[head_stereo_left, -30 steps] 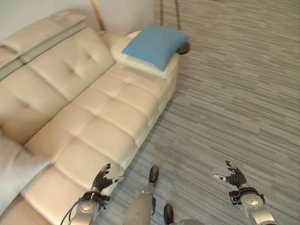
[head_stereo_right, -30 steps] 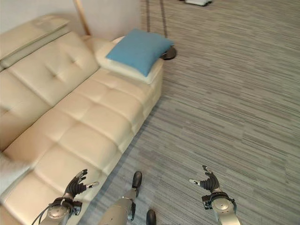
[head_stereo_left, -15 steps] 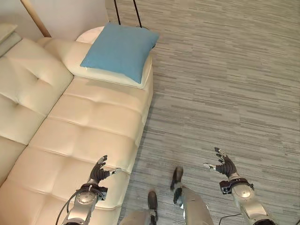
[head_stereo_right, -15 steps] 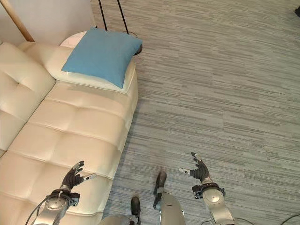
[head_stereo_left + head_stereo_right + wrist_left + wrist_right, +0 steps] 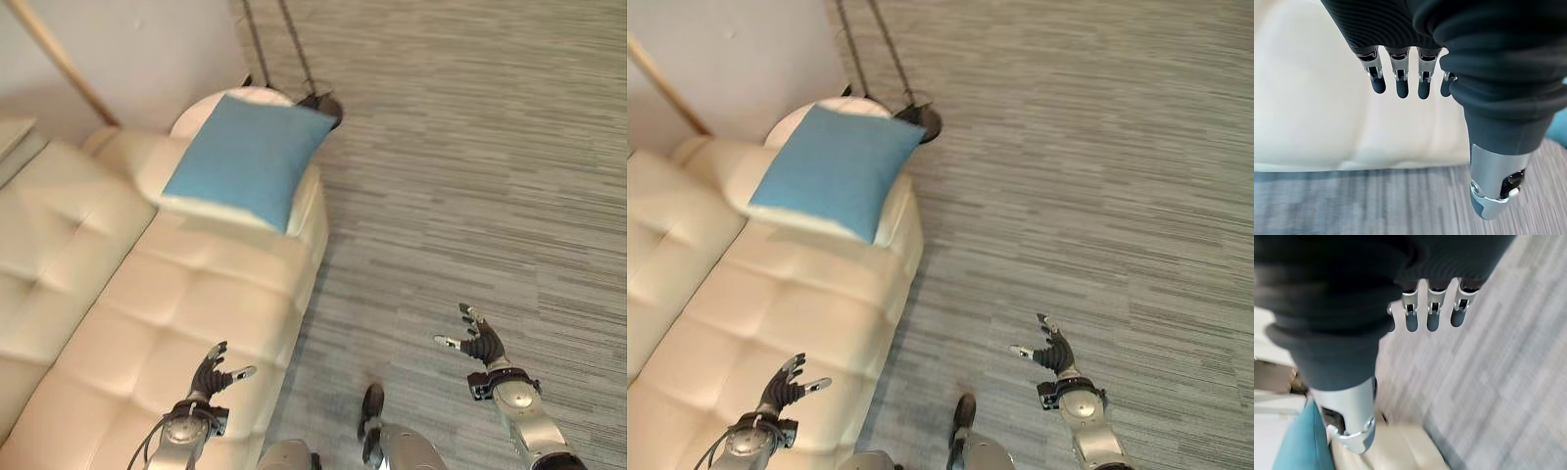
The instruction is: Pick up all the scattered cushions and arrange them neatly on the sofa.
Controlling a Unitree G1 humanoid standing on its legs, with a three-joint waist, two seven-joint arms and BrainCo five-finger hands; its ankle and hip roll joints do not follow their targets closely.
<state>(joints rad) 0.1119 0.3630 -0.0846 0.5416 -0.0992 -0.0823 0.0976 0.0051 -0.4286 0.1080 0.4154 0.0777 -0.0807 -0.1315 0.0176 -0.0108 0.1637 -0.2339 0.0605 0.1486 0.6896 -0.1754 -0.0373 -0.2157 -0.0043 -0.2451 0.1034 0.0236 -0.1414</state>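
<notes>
The left robot hand hangs low over the front edge of the sofa, fingers spread loosely and holding nothing; the left wrist view shows them straight above the cream seat where it meets the carpet. The right robot hand is raised over bare carpet, well apart from the sofa, likewise splayed wide and empty. Both seem poised this way because nothing is within reach yet — a ready posture, in my judgement, not a grasp.

Further out, one blue cushion lies flat on the sofa's far armrest, tilted a little off square with the seat. It rests there stably, though it reads as set down rather than arranged neatly. Beyond the armrest a dark round stand base sits on the carpet, with one of two thin poles rising from it.

Count: one cushion, one sofa, two robot hands. No cushion lies on the visible carpet, so any others are probably elsewhere — finding them looks like the next need.
</notes>
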